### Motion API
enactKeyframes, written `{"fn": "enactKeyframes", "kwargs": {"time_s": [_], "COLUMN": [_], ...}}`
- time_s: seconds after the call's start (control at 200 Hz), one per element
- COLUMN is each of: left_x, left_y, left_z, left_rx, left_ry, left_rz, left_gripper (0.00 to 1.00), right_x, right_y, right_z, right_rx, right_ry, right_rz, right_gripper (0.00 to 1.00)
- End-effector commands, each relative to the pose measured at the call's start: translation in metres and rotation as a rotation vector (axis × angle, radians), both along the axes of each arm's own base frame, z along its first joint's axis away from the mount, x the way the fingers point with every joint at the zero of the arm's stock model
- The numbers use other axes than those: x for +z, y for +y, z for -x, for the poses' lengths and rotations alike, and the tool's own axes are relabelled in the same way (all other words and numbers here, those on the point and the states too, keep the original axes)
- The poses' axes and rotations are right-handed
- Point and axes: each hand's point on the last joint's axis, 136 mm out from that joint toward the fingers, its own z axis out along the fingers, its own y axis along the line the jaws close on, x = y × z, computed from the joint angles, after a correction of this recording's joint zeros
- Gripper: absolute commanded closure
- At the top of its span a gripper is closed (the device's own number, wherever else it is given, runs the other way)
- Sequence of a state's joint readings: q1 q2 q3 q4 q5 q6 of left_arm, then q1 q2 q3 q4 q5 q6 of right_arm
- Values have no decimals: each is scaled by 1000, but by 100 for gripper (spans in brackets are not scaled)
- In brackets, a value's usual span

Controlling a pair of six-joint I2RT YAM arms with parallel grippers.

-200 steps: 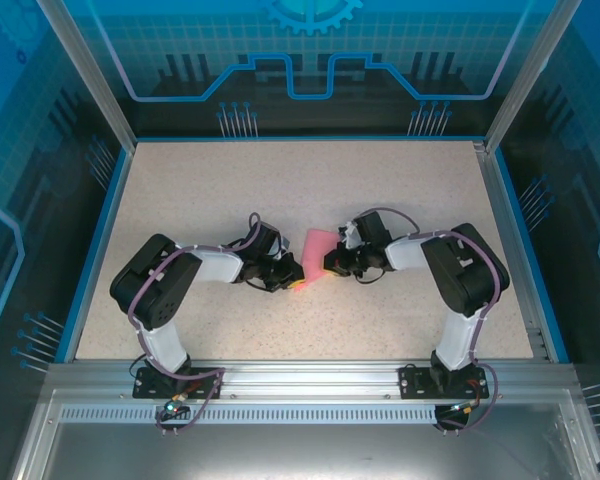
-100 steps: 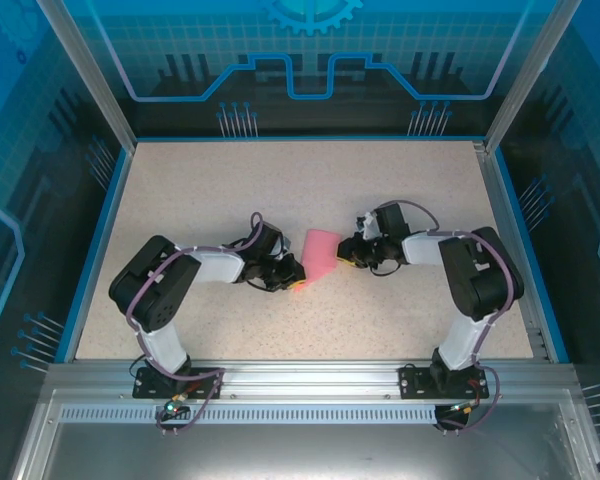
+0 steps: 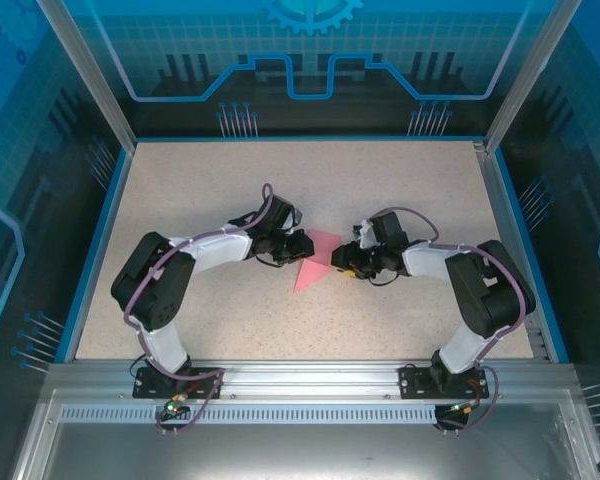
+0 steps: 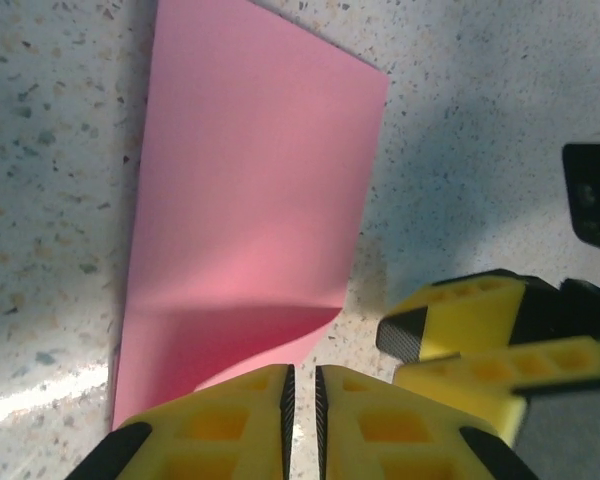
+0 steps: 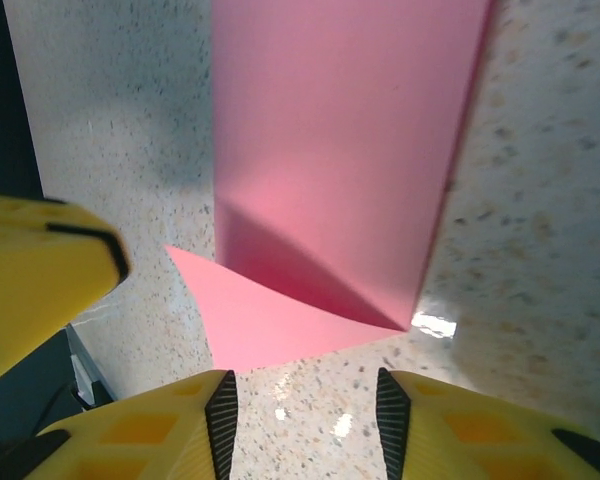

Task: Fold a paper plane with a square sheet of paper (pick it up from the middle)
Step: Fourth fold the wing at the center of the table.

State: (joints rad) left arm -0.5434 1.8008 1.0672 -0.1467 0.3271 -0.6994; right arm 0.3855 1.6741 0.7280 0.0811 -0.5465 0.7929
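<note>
The pink-red sheet of paper [image 3: 313,263] lies partly folded on the table between both arms, tapering to a point at its near end. In the left wrist view the paper [image 4: 250,190] has a raised flap with a shadow under it. My left gripper [image 3: 302,245] [image 4: 302,388] sits at the paper's far-left edge, shut, with just a thin slit of table between the pads. My right gripper [image 3: 337,263] [image 5: 305,402] stands open just off the paper's [image 5: 345,140] right edge, with bare table between its fingers.
The speckled table [image 3: 230,190] is bordered by blue rails and an aluminium frame. The right gripper's yellow fingers [image 4: 480,320] show close by in the left wrist view, and a left finger [image 5: 40,270] shows in the right wrist view.
My left gripper has moved from the paper's near tip up to its far-left edge. The right gripper drew back, then returned to the paper's right edge. The paper's near flap now stands up more.
</note>
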Motion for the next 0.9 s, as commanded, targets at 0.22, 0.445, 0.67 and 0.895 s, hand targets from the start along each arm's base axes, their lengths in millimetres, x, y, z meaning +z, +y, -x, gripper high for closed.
{"fn": "enactKeyframes", "kwargs": {"time_s": [0.22, 0.445, 0.67, 0.895], "left_x": [-31, -47, -62, -65], "left_y": [10, 17, 24, 24], "left_z": [8, 7, 9, 12], "left_rx": [-24, -14, 4, 2], "left_ry": [66, 93, 125, 135], "left_rz": [-88, -113, -141, -141], "left_gripper": [85, 86, 87, 87], "right_x": [-12, -17, -14, -8], "right_y": [10, 9, 14, 21], "right_z": [6, 5, -2, -12], "right_rx": [0, -12, -18, -27], "right_ry": [30, 43, 45, 42], "right_rz": [17, 28, 13, -23], "right_gripper": [54, 52, 51, 51]}}
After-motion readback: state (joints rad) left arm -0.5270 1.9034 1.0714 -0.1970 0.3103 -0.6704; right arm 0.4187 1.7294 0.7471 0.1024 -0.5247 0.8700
